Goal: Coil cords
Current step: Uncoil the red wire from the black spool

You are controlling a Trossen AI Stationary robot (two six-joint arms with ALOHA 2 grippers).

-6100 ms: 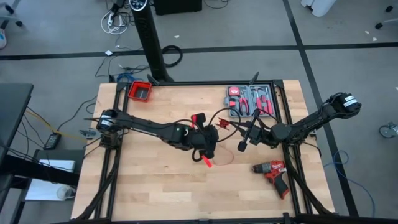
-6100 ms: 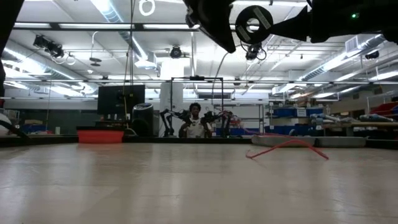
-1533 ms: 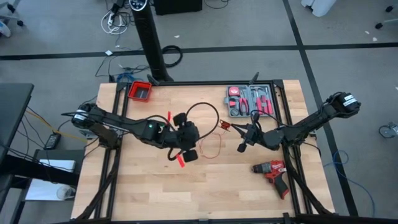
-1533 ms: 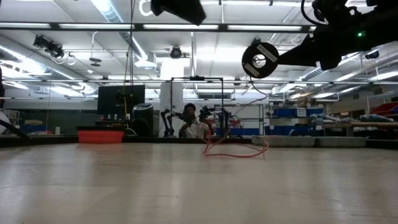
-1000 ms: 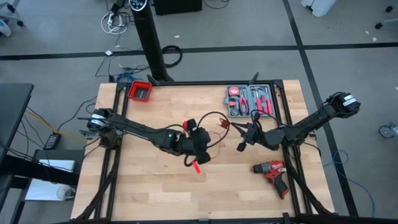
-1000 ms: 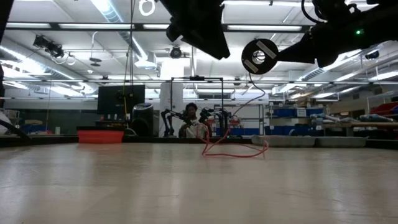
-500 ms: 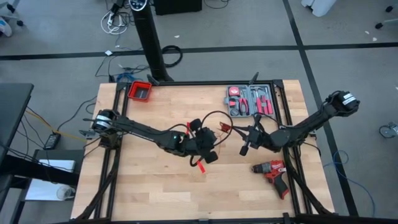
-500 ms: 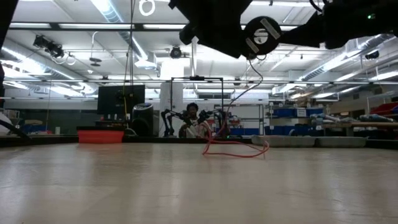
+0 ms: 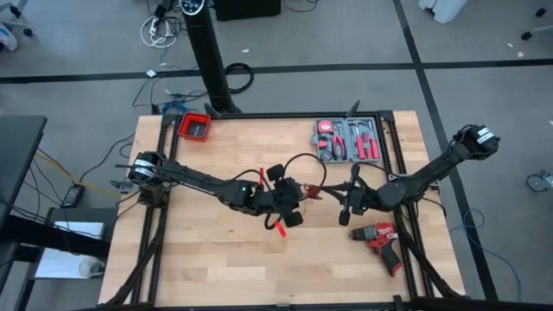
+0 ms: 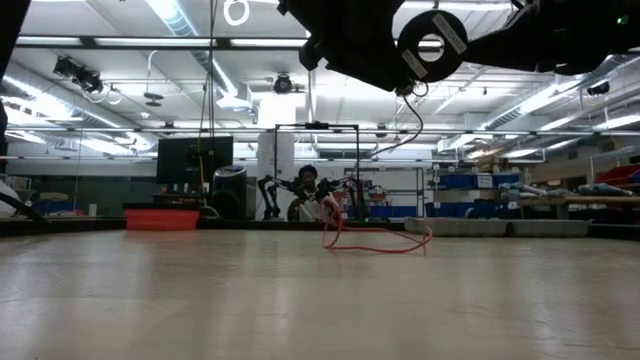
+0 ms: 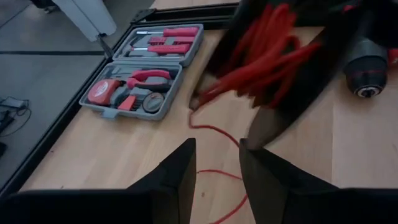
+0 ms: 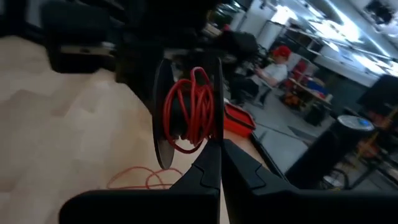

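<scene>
Closest to the table's front edge, on the right: red-and-black drill, lying on its side, touching nothing else. Just beyond, mid-table: right gripper, raised above the wood, fingers pressed together on the rim of a black spool wound with red turns of the cords. Facing it from the left, near but apart: left gripper, also held above the wood, fingers parted with bare wood showing between them, clamped on nothing. Between and below the two: loose red loops of that same thin wire, resting on the table, with a red stretch rising from them toward the spool. Cannot tell exactly where the strand leaves the winding. Farther back on the right: grey tool kit, lid open, red-handled tools seated inside, well apart from the wire. At the far left corner: small red bin. Past the far edge, in the room behind: a seated person among shelves and equipment, hands nowhere near the table.
</scene>
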